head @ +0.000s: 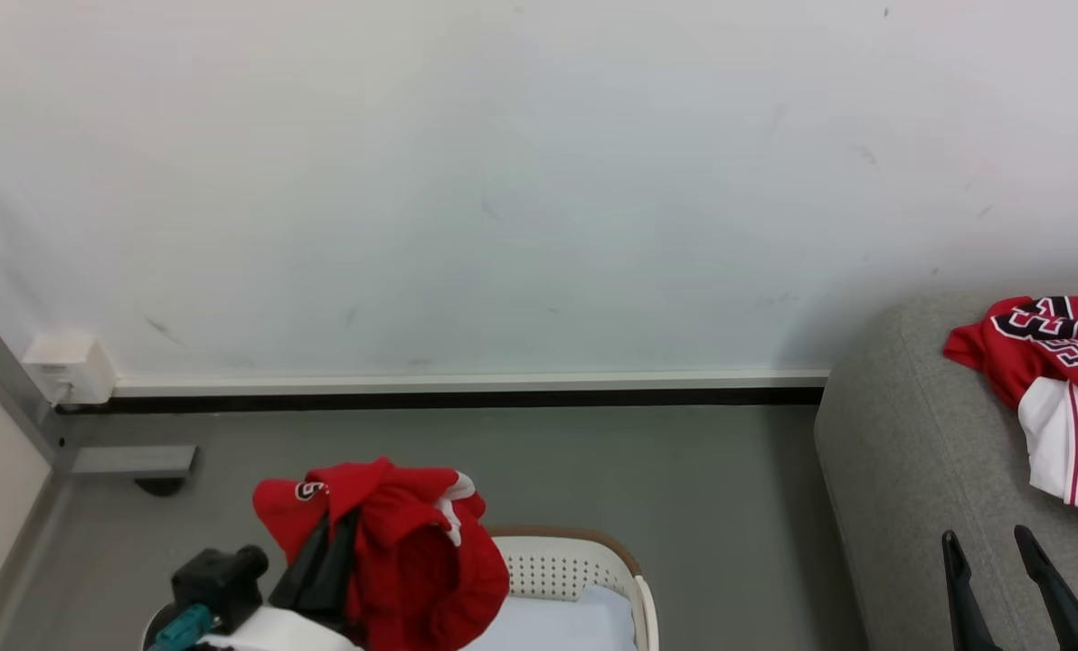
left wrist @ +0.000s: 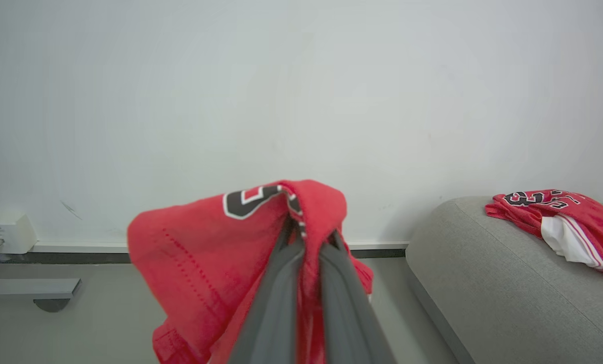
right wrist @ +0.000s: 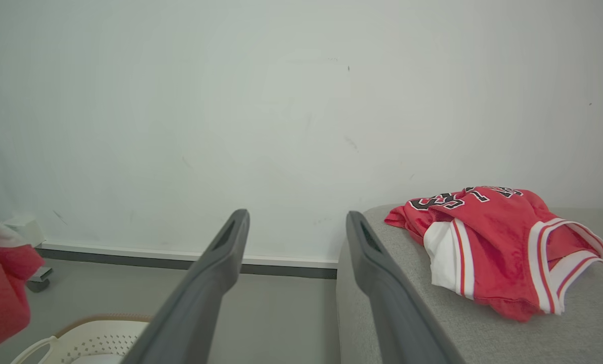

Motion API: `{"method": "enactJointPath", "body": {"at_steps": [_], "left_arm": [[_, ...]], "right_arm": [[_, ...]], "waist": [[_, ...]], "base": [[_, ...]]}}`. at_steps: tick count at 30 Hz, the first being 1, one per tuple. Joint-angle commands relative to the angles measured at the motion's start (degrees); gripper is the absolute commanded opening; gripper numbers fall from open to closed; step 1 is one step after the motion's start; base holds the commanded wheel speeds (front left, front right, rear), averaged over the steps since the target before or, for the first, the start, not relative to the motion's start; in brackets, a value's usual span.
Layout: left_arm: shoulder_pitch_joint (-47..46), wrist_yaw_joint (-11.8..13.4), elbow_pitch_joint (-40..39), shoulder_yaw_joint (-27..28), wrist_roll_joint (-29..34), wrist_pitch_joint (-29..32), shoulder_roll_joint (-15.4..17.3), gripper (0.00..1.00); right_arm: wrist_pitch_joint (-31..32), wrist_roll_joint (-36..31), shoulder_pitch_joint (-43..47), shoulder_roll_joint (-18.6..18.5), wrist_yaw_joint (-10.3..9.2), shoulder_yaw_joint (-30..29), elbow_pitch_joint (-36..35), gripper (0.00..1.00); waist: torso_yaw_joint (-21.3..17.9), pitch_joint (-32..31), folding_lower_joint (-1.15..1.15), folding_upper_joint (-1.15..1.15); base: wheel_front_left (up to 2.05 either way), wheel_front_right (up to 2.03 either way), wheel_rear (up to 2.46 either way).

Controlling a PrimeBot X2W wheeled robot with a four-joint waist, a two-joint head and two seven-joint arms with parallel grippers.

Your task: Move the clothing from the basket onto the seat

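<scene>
The left gripper (left wrist: 309, 230) is clamped on a red garment (left wrist: 195, 247). Its two dark fingers are pinched together, and cloth drapes over their tips and hangs down both sides. In the head view this bundle hangs at about 7 o'clock, just left of the visible part of the basket (head: 584, 565), whose pale liner (head: 575, 619) shows bare. The seat (head: 901, 443) lies at 4 o'clock, well apart from the basket across the grey floor (head: 684, 470). Another red jersey (head: 1045, 362) rests on the seat toward 3 o'clock. The right gripper (head: 991, 551) hovers over the seat at 5 o'clock, fingers spread and holding nothing.

The step in hand looks to be the handover to the right gripper. To do it well, the left arm should hold the cloth high enough for the hanging hem to clear the basket rim and the seat's rounded edge. It should bring the cloth to the right gripper and release only once that gripper has closed on it. The right arm should move in to meet the left and take the cloth.
</scene>
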Motion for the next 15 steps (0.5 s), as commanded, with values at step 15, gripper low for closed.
{"method": "enactJointPath", "body": {"at_steps": [15], "left_arm": [[1.7,-0.7,-5.2,0.0,0.6,-0.3,1.4,0.00]], "right_arm": [[0.0,0.2,-0.1,-0.8,-0.13,3.0,0.2,1.00]], "waist": [[-0.2,-0.4,0.01,0.00]], "base": [[0.00,0.00,0.00]]}}
